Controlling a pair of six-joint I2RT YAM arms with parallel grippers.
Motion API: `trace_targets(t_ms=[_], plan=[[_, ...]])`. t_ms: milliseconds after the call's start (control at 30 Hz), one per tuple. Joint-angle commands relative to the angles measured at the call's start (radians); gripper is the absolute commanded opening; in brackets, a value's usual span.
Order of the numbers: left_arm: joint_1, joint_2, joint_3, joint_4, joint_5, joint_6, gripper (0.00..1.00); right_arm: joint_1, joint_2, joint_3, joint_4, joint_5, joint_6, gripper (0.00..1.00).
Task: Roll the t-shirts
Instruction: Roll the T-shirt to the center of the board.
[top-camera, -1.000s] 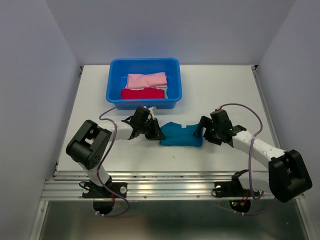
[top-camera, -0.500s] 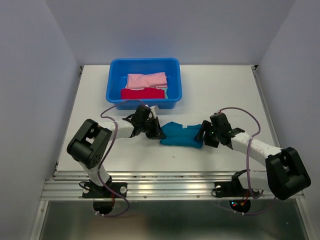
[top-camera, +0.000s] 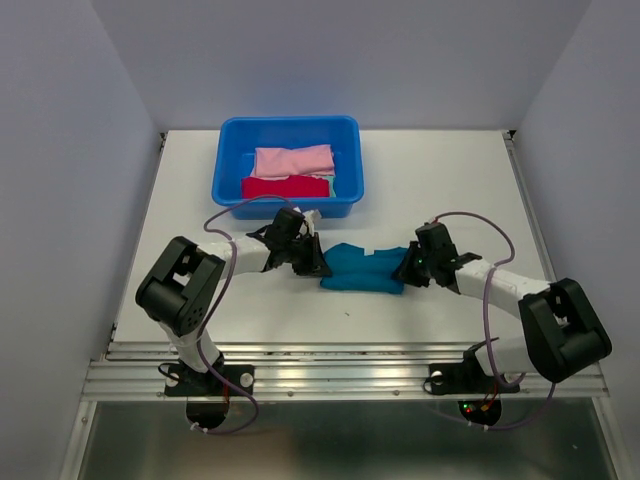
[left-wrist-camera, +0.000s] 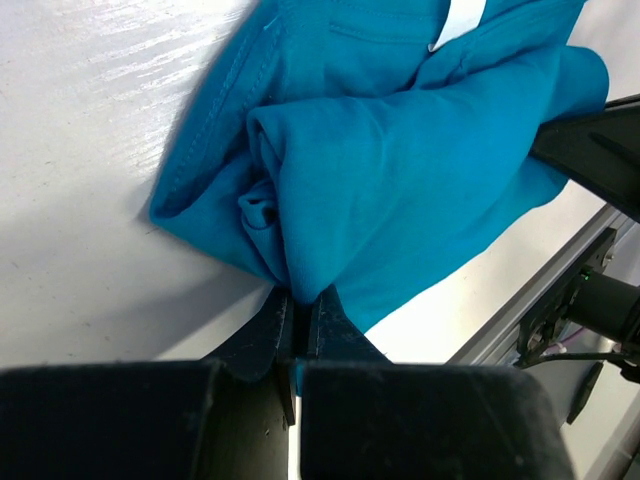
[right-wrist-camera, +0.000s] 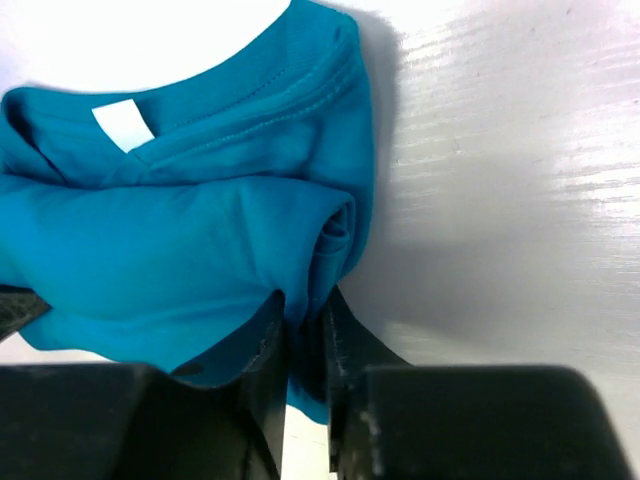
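Note:
A teal-blue t-shirt (top-camera: 362, 268) lies as a short, partly rolled bundle on the white table (top-camera: 440, 180) between both arms. My left gripper (top-camera: 316, 266) is at its left end, shut on a fold of the teal cloth (left-wrist-camera: 400, 190). At the bundle's right end my right gripper (top-camera: 403, 272) has its jaws pinched on the cloth (right-wrist-camera: 200, 250). A white neck label (right-wrist-camera: 125, 124) shows near the collar. Pink (top-camera: 292, 160) and red (top-camera: 285, 187) t-shirts lie folded in the tub.
The bright-blue plastic tub (top-camera: 288, 130) stands at the back centre of the table, just behind my left gripper. A metal rail (top-camera: 330, 372) runs along the near edge. Grey walls close in both sides.
My right gripper moved left onto the shirt's right end and closed on the cloth. The left gripper shifted slightly right, still clamped on the left end.

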Motion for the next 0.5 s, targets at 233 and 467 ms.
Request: trace_targets(t_ms=[233, 467], plan=[[-0.01, -0.083, 0.116, -0.198, -0.127, 0.09, 0.0, -0.005, -0.064, 0.098, -0.115, 0.066, -0.019, 0.01], [-0.027, -0.155, 0.213, -0.326, -0.145, 0.116, 0.0, -0.005, -0.173, 0.164, -0.188, 0.067, -0.005, 0.01]])
